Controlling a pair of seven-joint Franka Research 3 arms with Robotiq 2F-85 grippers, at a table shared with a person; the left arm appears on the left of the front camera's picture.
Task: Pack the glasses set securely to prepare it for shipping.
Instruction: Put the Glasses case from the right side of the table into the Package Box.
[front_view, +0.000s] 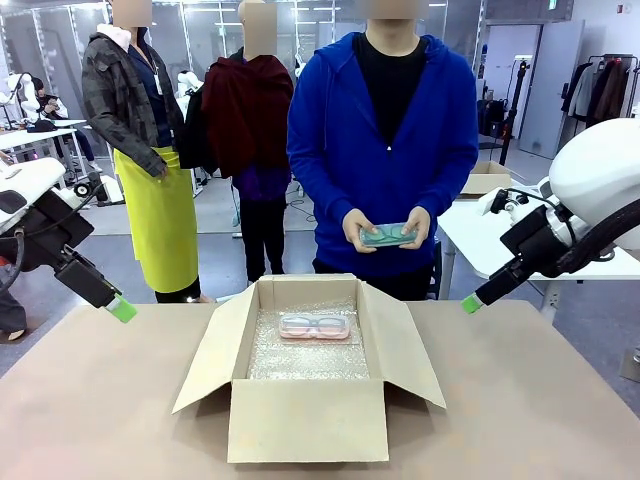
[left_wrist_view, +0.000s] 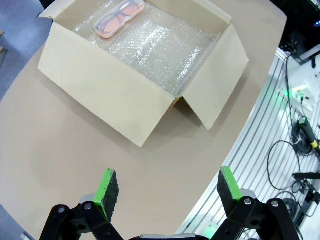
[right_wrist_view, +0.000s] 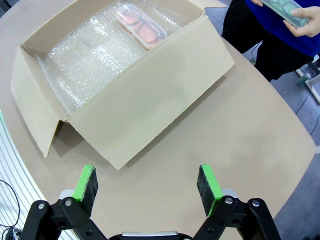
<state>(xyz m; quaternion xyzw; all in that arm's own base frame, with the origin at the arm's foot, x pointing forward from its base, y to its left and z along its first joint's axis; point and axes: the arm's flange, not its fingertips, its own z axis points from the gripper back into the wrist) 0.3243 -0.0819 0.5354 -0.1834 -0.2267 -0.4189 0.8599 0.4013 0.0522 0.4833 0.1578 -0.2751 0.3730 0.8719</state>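
Packing looks about halfway done here, tbh. The pale pink case (front_view: 314, 326) is already laid flat in the open cardboard box (front_view: 305, 432), on the bubble wrap (front_view: 300, 365) that lines the bottom, up near the far wall. The mint green case (front_view: 388, 235) isn't packed yet: it's held in the person's hands (front_view: 358, 230) at the far side of the table (front_view: 90, 400), well beyond the box. Both sets of jaws are spread wide with nothing in them. The left jaws are parked over the table off the box's left side and the right jaws off its right. In each wrist view the green pads (left_wrist_view: 106, 192) are seen well apart, with bare table between them. So the step in hand is probably getting the green case into the box, though it can't be told whether it'll be handed over or dropped in by the person. If it's handed over, it'd best be pinched across its narrow width and set down on the free wrap beside the pink one. After that the flaps (front_view: 210, 345), all folded outward for now, would need to be closed.
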